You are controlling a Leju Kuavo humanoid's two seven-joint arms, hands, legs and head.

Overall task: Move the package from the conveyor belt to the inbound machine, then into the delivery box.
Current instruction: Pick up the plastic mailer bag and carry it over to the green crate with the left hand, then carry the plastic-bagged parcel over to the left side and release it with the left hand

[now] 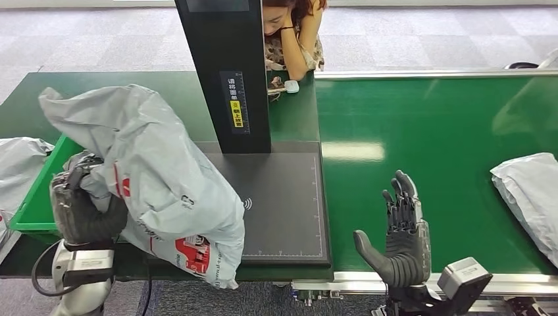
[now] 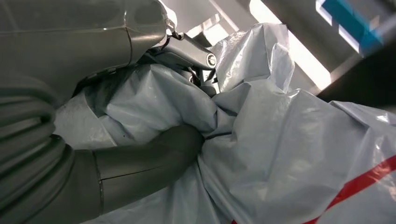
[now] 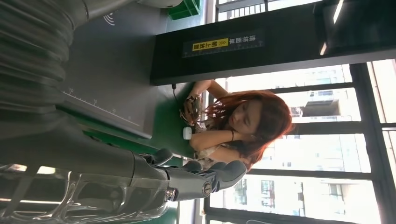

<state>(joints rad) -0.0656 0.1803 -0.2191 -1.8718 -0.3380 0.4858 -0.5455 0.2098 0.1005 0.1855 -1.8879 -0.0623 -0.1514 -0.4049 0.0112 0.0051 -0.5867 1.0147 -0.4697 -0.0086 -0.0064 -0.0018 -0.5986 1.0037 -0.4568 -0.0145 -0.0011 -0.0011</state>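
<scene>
Two hands in play. Left hand point(image 1: 82, 204) grips the grey package point(image 1: 158, 178), fingers buried in the crumpled plastic, so most of them are hidden in the head view; the left wrist view shows the thumb point(image 2: 149, 161) pressed into the bag folds point(image 2: 261, 140), the rest of the hand hard to make out. Package held up above the counter's point(image 1: 197, 92) near left part, overlapping the left side of the dark scan pad point(image 1: 283, 197); long axis runs diagonal, top end pointing toward the far left corner, lower end with red print hanging past the near edge. Whether it touches the pad cannot be told. Green bin point(image 1: 39, 197) at the left edge is partly covered by the package, its inside not visible. Right hand point(image 1: 398, 240) holds nothing, fingers spread and pointing away from the robot, thumb out to the left, over the near edge of the green conveyor belt point(image 1: 434, 131). Second grey package point(image 1: 530, 197) lies on the belt at the right, cut off by the frame. Another grey bag point(image 1: 20, 164) at far left, also cut off. Black scanner post point(image 1: 227, 72) stands at the pad's far edge, top cropped. Person point(image 1: 293, 36) leans on the far edge, partly hidden behind the post.
</scene>
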